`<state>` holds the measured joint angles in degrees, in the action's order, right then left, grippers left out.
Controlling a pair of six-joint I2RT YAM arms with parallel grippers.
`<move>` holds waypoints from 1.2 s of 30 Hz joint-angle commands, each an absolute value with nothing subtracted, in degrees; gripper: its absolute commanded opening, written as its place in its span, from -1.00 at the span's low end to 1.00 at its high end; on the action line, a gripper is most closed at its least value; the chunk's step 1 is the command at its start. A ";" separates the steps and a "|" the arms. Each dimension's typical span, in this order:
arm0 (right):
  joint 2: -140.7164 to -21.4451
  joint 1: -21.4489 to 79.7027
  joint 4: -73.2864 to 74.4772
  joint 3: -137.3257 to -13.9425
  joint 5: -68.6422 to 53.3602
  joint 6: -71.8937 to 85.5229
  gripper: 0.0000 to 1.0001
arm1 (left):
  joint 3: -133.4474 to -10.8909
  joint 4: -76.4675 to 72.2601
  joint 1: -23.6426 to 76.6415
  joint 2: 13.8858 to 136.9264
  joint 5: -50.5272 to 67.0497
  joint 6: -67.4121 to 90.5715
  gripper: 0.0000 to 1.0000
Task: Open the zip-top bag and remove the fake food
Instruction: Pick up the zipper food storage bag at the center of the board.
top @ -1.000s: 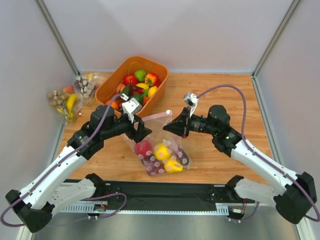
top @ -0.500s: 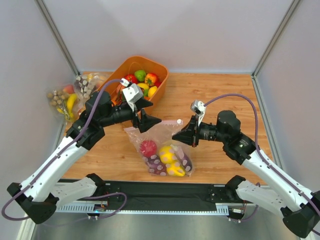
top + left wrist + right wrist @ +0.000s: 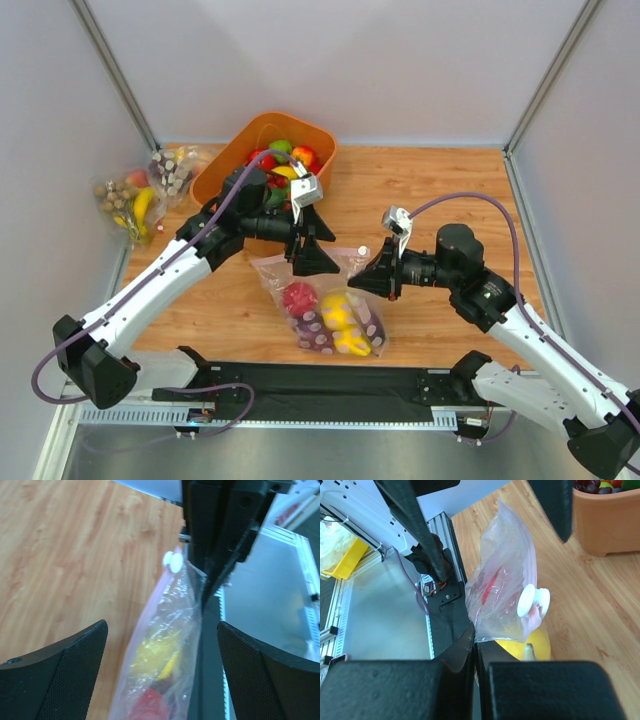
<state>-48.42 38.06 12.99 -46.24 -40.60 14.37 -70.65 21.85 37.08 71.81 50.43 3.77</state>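
Roughly upright zip-top bag (image 3: 328, 292), mouth uppermost.

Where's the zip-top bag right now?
Top view: the zip-top bag sits mid-table, toward the near edge, its right corner pinched by the right gripper, with the open left gripper at its far edge.

The bag (image 3: 322, 290) lies mid-frame with food (image 3: 340, 322) in it; a tub (image 3: 215, 170) sits upper left, other bags (image 3: 135, 200) left of it.

Overhead, two wrist close-ups, bag (image 3: 270, 272) shared
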 commanded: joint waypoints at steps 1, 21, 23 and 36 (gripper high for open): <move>-47.37 38.06 13.97 -48.43 -41.05 13.01 -0.99 | -71.63 23.54 37.00 73.03 60.88 2.37 0.90; -37.45 38.15 16.26 -44.83 -31.56 16.08 0.22 | -74.27 32.34 39.64 74.18 61.70 -5.01 -1.00; -35.70 38.14 15.30 -44.47 -30.77 16.17 0.37 | -74.44 32.61 39.64 73.83 61.79 -5.53 -1.00; -41.48 38.14 9.32 -46.14 -30.14 13.89 0.36 | -74.97 35.33 40.16 73.74 63.72 -7.47 -1.00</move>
<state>-39.83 38.09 12.78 -44.60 -30.68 15.00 -72.82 34.94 39.66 75.05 61.06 -4.27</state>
